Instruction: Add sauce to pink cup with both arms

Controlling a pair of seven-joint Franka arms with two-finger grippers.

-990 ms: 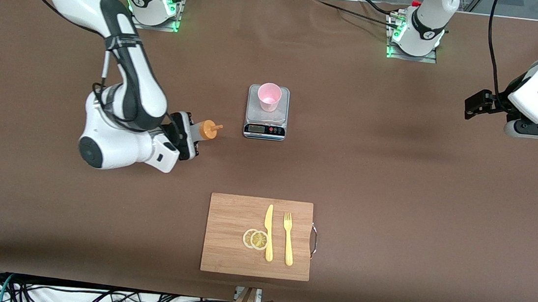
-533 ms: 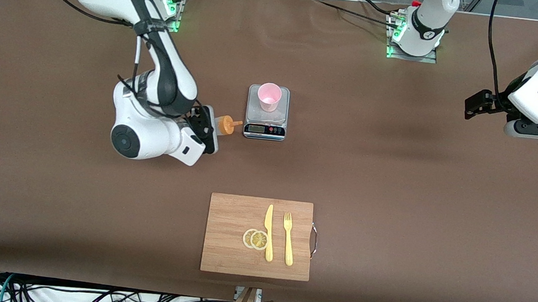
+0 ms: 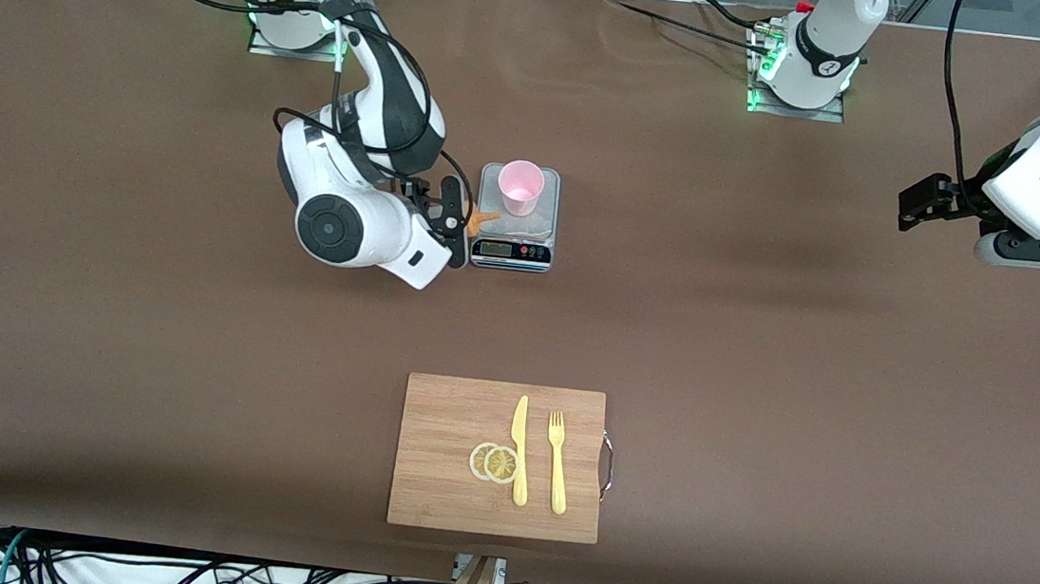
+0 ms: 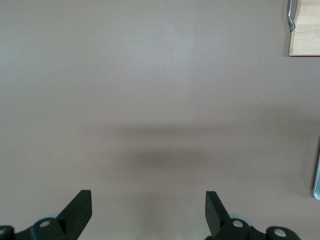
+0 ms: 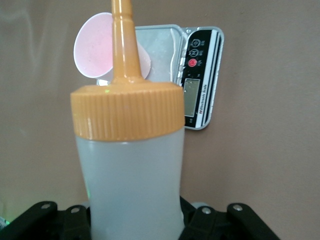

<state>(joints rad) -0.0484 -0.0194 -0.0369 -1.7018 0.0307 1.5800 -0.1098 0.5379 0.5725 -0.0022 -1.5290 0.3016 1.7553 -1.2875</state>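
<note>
I found the sauce (image 5: pixel 129 165) already in hand: the right gripper (image 3: pixel 450 223), at centre-left of the front frame, had its fingers pinching the bottle's body. The bottle lay tipped, its orange nozzle (image 3: pixel 485 218) over the edge of the scale (image 3: pixel 514 234) and short of the pink cup (image 3: pixel 521 186), which stood upright on the scale's platform, upper centre of the frame. I saw no sauce in the cup. The left gripper (image 3: pixel 914 208) waited at the frame's right edge over bare desk (image 3: pixel 762 353), fingers (image 4: pixel 80 210) spread wide. In my judgement the pick-up was done; bringing the nozzle over the cup and squeezing remained.
</note>
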